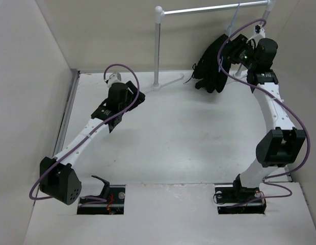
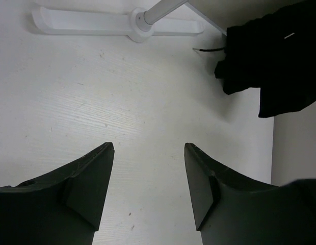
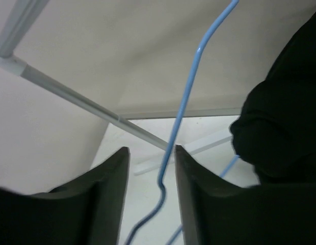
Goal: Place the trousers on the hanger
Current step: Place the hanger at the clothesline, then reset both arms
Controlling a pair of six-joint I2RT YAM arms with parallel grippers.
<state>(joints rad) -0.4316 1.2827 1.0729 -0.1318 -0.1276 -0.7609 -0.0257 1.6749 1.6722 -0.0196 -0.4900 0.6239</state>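
Our right hand (image 3: 152,153) nearest, fingers parted either side of the hanger (image 3: 186,102) wire, black trousers (image 3: 285,117) hanging bunched against it below the rail (image 1: 209,9), our left hand (image 2: 149,148) wide, empty, above the tabletop (image 2: 97,102)

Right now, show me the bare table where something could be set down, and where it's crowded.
The widest bare stretch of table lies between the left arm and right arm, on the near side of the rail stand. The far right corner is crowded: trousers, hanger and right gripper bunch together there.
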